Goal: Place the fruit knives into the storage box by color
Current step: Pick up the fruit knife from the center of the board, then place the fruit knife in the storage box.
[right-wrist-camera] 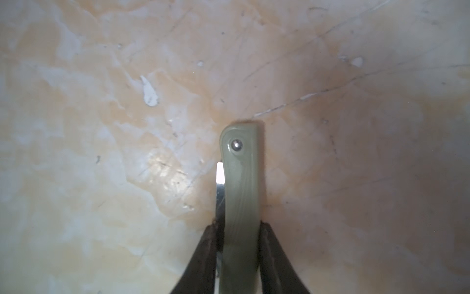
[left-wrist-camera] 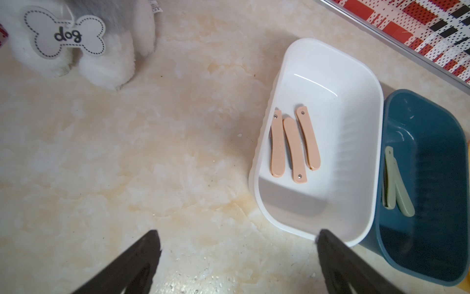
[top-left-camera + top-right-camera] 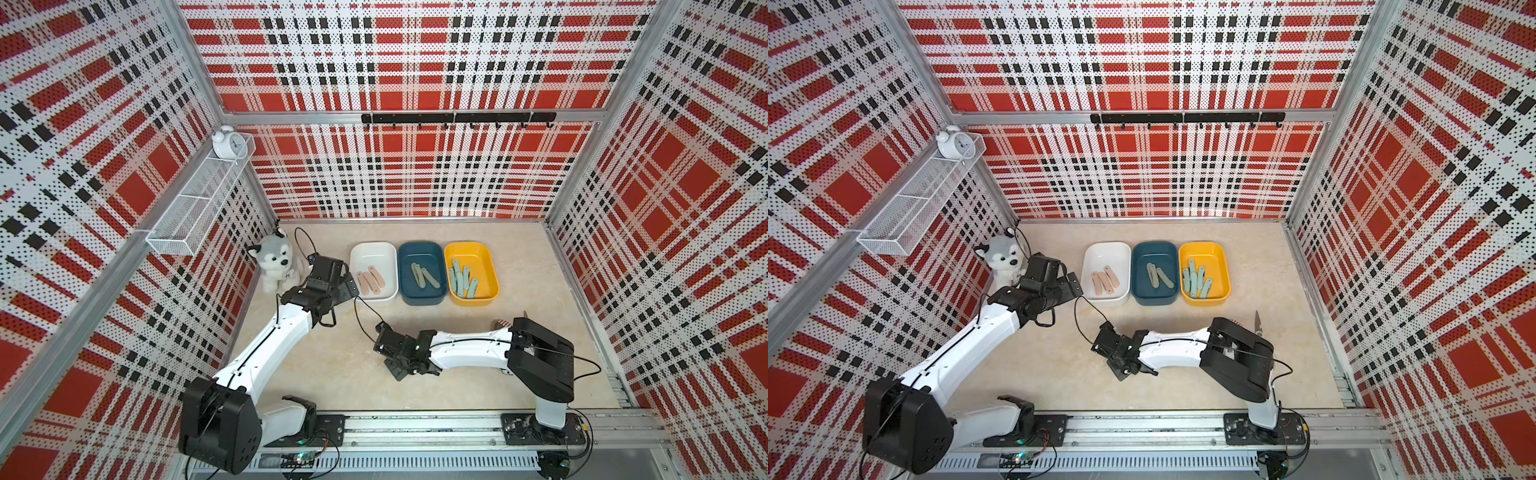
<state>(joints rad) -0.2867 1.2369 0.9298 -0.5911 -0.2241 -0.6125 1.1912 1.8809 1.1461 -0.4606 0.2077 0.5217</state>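
Three storage boxes stand in a row at the back. The white box (image 3: 374, 257) holds three pink fruit knives (image 2: 292, 147), the blue box (image 3: 422, 253) sage green ones (image 3: 424, 276), and the yellow box (image 3: 478, 257) several teal ones (image 3: 461, 280). My right gripper (image 1: 240, 225) is shut on a sage green knife (image 1: 241, 183) at mid-table, in front of the blue box. Whether that knife rests on the table, I cannot tell. In both top views the right gripper (image 3: 395, 368) hides it. My left gripper (image 2: 237, 236) is open and empty beside the white box's near left corner.
A plush husky (image 3: 276, 262) sits at the back left, just behind the left arm. A pointed metal blade (image 3: 1257, 322) pokes out behind the right arm's elbow. On the left wall a wire shelf (image 3: 199, 203) carries an alarm clock (image 3: 227, 143).
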